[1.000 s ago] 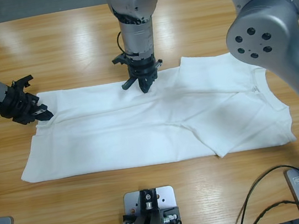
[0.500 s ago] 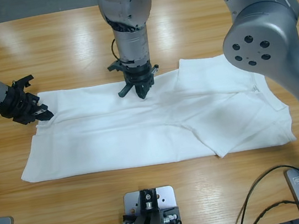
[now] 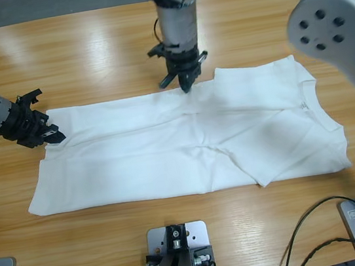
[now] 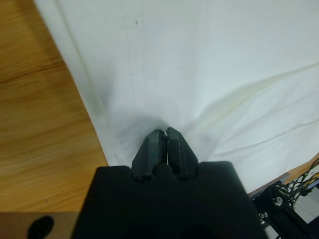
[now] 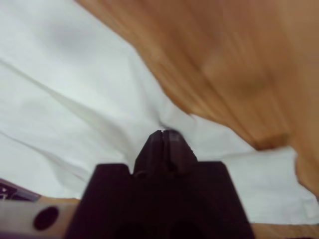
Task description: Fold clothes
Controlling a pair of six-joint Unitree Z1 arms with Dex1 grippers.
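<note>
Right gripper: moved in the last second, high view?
Yes. The right gripper, shut on the white T-shirt, has shifted toward the table's far edge and a little toward the collar end; it now sits at the shirt's far edge instead of over the fabric.

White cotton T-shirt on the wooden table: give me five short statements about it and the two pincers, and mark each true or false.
1. The white short-sleeved cotton T-shirt lies spread flat on the long wooden table. True.
2. The left pincer is shut on the shirt's far corner at the hem end. True.
3. The right pincer hangs wide open above bare wood. False: it is shut on the shirt's far edge.
4. The shirt's neck opening is at the high view's right end. True.
5. The shirt is rolled into a ball. False: it lies flat, with one sleeve folded inward.
</note>
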